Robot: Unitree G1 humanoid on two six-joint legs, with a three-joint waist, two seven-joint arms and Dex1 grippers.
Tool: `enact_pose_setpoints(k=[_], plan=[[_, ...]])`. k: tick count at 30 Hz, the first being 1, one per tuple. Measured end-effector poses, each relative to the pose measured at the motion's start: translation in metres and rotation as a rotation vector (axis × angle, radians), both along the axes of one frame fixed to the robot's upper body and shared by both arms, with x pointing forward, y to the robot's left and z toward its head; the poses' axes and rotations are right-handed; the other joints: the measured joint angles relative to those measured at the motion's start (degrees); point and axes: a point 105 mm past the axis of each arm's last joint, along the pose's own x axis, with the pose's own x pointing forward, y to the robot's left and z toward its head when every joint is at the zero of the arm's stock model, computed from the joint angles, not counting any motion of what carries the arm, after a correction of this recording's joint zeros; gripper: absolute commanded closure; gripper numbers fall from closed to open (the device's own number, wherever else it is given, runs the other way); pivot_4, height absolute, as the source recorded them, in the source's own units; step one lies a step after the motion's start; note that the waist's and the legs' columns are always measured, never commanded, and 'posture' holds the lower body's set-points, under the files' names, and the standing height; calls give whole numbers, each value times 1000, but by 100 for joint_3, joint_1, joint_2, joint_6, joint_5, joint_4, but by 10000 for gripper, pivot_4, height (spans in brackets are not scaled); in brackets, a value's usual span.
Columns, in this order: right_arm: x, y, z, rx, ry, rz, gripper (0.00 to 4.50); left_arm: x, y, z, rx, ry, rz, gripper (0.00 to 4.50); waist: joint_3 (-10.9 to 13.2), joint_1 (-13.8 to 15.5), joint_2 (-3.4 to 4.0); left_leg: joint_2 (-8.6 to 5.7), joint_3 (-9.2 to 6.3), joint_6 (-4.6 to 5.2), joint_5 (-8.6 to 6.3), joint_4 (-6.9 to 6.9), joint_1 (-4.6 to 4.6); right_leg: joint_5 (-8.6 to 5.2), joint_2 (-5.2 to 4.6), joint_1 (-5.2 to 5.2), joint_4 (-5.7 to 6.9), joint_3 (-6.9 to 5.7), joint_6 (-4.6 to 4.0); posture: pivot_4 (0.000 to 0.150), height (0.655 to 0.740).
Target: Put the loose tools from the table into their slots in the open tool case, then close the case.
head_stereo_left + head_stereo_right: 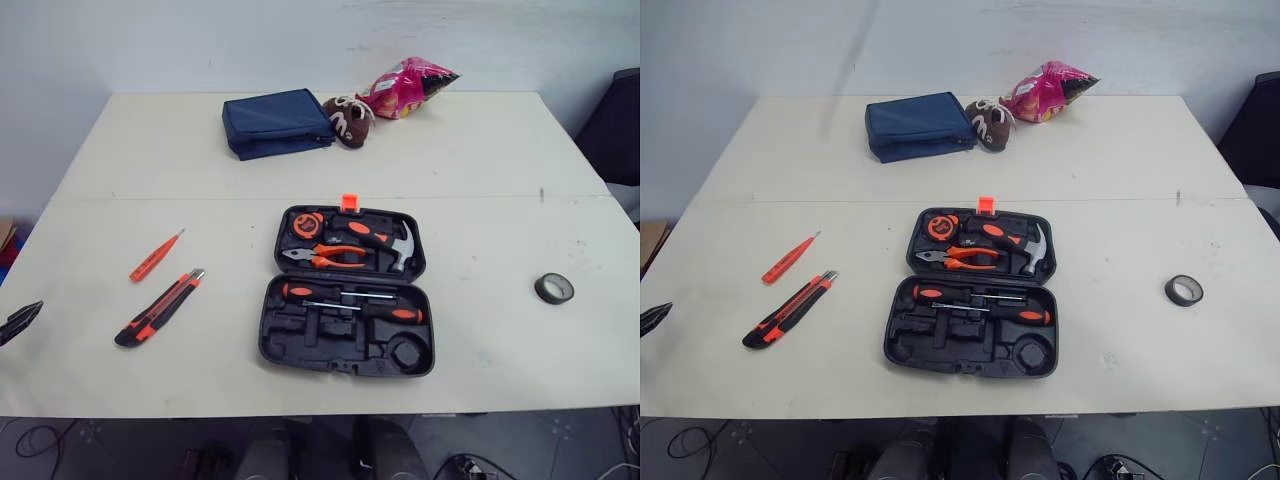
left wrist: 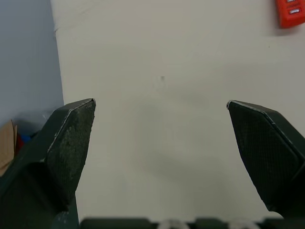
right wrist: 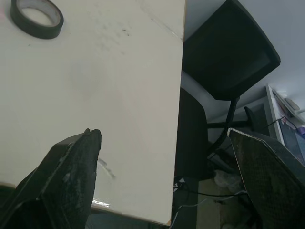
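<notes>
The black tool case (image 1: 275,345) lies open at the table's middle. Its lid half holds a tape measure, pliers (image 1: 325,258) and a hammer (image 1: 385,240); its near half holds two screwdrivers (image 1: 350,300) and some empty recesses. Left of the case lie an orange tester screwdriver (image 1: 156,256) and a black-and-orange utility knife (image 1: 160,307). A black tape roll (image 1: 554,289) sits at the right. My left gripper (image 1: 20,322) hovers at the table's left edge, open and empty, its fingers (image 2: 71,138) wide apart. My right gripper (image 3: 167,176) is open and empty over the table's right edge, near the tape roll (image 3: 37,17).
A navy pouch (image 1: 277,122), a brown plush toy (image 1: 347,118) and a pink snack bag (image 1: 410,86) sit at the back of the table. A black chair (image 3: 228,52) stands just past the table's right edge.
</notes>
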Motion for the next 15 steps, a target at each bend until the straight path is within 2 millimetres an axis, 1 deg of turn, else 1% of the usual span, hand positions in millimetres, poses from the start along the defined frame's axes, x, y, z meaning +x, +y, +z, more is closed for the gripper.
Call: enact_pose_setpoints(k=[4,8,9,12,14,15], plan=[[23,12,3,40,-47,50,482,9,-9,6,-24,-46,-36,0,-2,4,10,0,4,-3,-1,-7,0,-2,-1,-9,4,3,-4,1500,7400],[44,31,-2,116,-58,129,482,17,-20,7,-66,-64,-82,0,0,20,12,1,5,5,5,-7,-4,-3,2,-14,6,-2,-5,1500,7400],[52,39,-1,140,-69,159,482,19,-24,8,-71,-66,-106,0,0,27,12,-1,8,5,4,-6,-5,-3,1,-14,7,0,-5,1500,7400],[80,80,2,225,-107,316,482,26,-46,20,-83,-69,-228,0,0,39,11,1,8,1,2,3,-5,-3,1,-14,14,3,-5,1500,7400],[94,109,5,259,-109,434,482,29,-63,28,-90,-58,-308,0,2,40,16,1,8,2,2,2,-6,-3,1,-14,16,4,-5,1500,7400],[100,120,7,265,-108,483,482,30,-72,32,-95,-56,-342,0,5,40,21,0,8,7,5,2,-6,-3,1,-14,29,5,-5,1500,7400]])
